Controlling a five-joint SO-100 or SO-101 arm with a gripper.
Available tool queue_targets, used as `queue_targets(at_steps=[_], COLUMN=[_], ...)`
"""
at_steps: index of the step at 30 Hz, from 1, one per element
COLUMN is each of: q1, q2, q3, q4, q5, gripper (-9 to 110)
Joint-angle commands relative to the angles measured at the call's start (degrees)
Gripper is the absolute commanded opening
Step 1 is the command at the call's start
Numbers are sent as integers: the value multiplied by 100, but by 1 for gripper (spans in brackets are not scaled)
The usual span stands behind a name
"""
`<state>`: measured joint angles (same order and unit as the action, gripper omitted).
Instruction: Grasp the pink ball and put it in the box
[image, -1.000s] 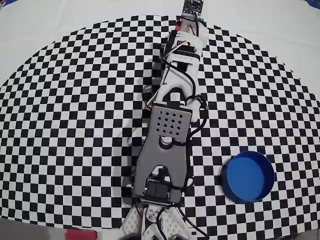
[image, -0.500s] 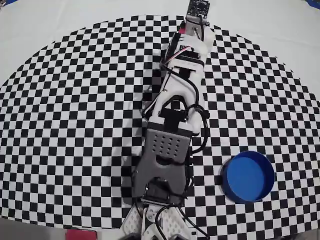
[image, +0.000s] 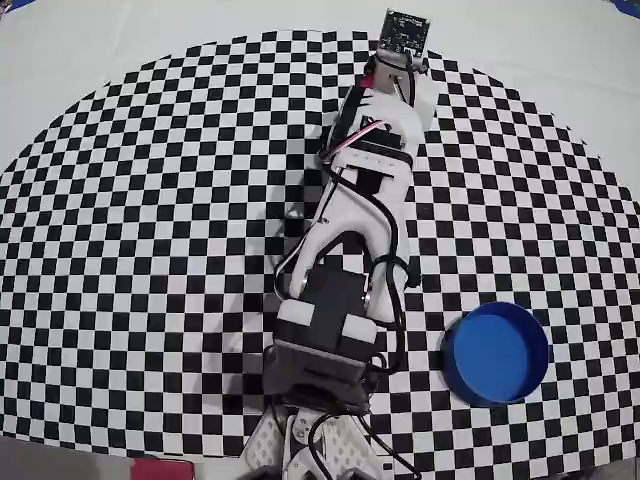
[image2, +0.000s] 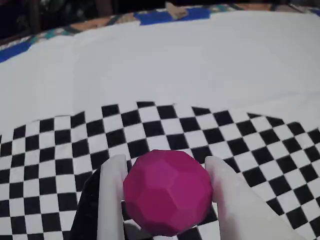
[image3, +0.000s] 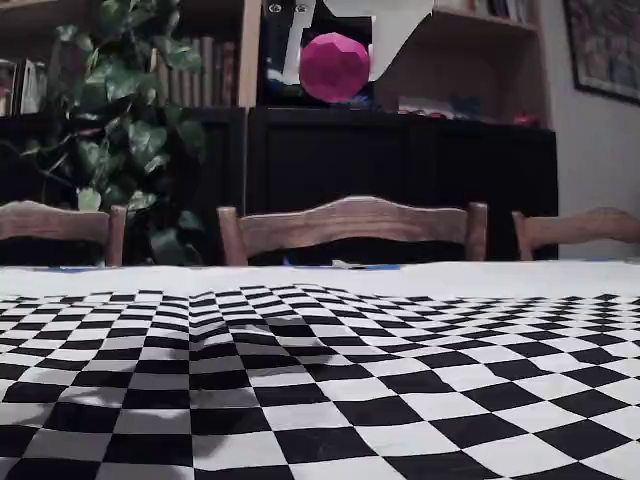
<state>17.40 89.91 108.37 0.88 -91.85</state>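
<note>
The pink ball (image2: 167, 192) sits between my gripper's (image2: 165, 165) two white fingers (image2: 112, 195), which press on its left and right sides. In the fixed view the ball (image3: 334, 67) hangs high above the checkered cloth, held by the gripper (image3: 335, 45) at the top edge. From overhead the ball is hidden under the arm (image: 360, 200), which stretches from the bottom edge to the far side of the cloth. The box (image: 496, 352), a round blue container, stands empty at the right near the arm's base.
A black-and-white checkered cloth (image: 150, 250) covers the middle of a white table (image2: 175, 60). Behind the table in the fixed view are wooden chair backs (image3: 350, 225), a leafy plant (image3: 120, 130) and dark shelves.
In the overhead view the grey upper-arm plate has folded back toward the base, and the wrist end with its camera board has come further into view, shifting slightly right.
</note>
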Motion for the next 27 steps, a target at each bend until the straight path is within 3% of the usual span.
queue_targets(at_steps=[1, 27], q1=[53, 316], q2=[686, 4043], q3=[229, 3322], q4=[-105, -105], q5=[44, 44], gripper=[0, 0])
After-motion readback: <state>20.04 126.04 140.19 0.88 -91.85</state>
